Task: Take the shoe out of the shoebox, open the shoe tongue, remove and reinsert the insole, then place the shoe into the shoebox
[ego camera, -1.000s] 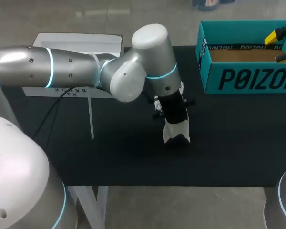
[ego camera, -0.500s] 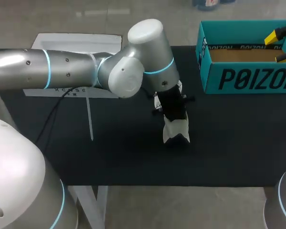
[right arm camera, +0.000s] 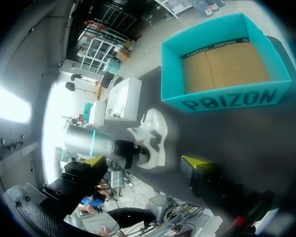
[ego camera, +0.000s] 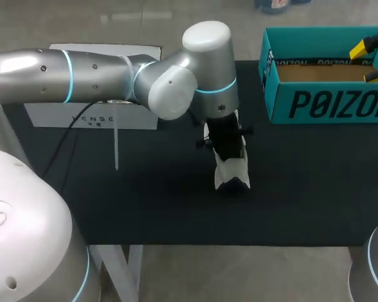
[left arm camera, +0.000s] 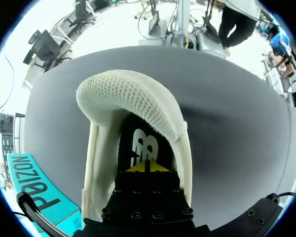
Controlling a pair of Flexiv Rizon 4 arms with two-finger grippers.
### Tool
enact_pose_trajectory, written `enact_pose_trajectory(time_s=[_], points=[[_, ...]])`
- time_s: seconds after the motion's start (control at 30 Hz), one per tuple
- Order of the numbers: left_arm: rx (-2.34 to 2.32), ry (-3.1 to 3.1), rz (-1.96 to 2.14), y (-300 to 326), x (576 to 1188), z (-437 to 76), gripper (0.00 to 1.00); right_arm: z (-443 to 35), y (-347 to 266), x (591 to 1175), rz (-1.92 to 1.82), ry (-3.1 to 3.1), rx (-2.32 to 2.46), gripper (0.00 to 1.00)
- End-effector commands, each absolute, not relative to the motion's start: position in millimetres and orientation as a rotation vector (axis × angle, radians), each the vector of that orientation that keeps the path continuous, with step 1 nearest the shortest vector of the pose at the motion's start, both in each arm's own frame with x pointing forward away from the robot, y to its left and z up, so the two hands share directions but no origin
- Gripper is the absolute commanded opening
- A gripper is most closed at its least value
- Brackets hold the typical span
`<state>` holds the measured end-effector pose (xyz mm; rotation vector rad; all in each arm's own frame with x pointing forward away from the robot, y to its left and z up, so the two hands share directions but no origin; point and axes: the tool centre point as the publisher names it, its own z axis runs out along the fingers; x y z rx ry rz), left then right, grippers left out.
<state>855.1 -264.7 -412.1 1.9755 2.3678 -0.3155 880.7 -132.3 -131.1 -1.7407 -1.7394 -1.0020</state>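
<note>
White shoe [left arm camera: 128,94] on the black table [ego camera: 302,189], left gripper [left arm camera: 147,167] poking down inside it, cannot tell if it pinches anything, right gripper [ego camera: 373,60] wide open, above the teal shoebox [ego camera: 327,104]

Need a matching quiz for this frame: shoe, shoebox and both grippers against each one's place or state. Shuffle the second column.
1 shoe
2 shoebox
3 left gripper
4 right gripper

A empty, cardboard floor bare
B open, up near the shoebox
C down inside the shoe
D on the black table, outside the shoebox

Pairs: 1-D, 2-A, 3-C, 4-B
</note>
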Motion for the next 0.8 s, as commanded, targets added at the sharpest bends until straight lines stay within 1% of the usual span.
enact_pose_trajectory(time_s=[0.03, 0.3, 0.57, 0.6, 0.67, 0.77, 0.8], points=[[1.984, 2.365, -0.310, -262.0, 859.2, -411.2, 0.00, -131.2, -132.3, 880.7, -1.000, -1.741, -1.743, 1.00], [1.973, 2.297, -0.286, -260.5, 878.7, -379.1, 0.00, -131.2, -132.3, 880.7, -1.000, -1.741, -1.743, 1.00], [2.001, 2.259, -0.258, -267.2, 892.4, -365.5, 0.00, -131.2, -132.3, 880.7, -1.000, -1.741, -1.743, 1.00], [1.997, 2.259, -0.260, -268.4, 894.4, -363.1, 0.06, -131.2, -132.3, 880.7, -1.000, -1.741, -1.743, 1.00], [1.994, 2.254, -0.255, -269.8, 897.3, -359.3, 0.38, -131.2, -132.3, 880.7, -1.000, -1.741, -1.743, 1.00], [2.001, 2.266, -0.236, -269.9, 897.9, -358.5, 0.48, -131.2, -132.3, 880.7, -1.000, -1.741, -1.743, 1.00], [2.005, 2.272, -0.232, -269.2, 897.8, -359.3, 0.63, -131.2, -132.3, 880.7, -1.000, -1.741, -1.743, 1.00]])
